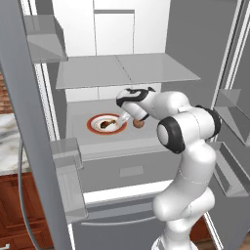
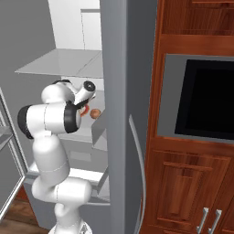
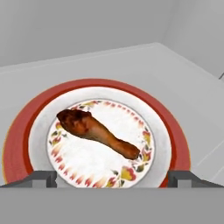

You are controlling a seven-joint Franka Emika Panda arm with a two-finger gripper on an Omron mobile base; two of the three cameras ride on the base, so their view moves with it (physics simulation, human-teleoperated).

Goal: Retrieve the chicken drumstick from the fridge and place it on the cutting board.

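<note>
Fridge: the fridge stands with both doors swung wide, white inside, grey translucent shelves stacked above the level where the arm works.
Arm: the white arm reaches forward from the base into the open compartment, elbow high, wrist angled down toward the plate.
Gripper: the gripper hangs right over the plate, jaws spread wide apart, one dark tip at each side of the hand view's lower edge, nothing between them. In the left base view the gripper sits at the plate's right rim.
Chicken drumstick: the chicken drumstick lies flat in the middle of the plate, thick dark end to the upper left of the hand view, thin end to the lower right. It is free of the fingers, just ahead of the gap between them. From the left base view the drumstick shows as a small brown smear on the plate.
Plate: the red-rimmed white plate, with a ring of small flowers inside, rests on the fridge shelf floor.
Brown ball: a round brown food item sits on the same shelf, just right of the plate, close beside the wrist; the right base view catches it too.
Door bins: grey bins line the left door.
Cabinets: brown wood cabinets and a black oven window stand right of the fridge.
</note>
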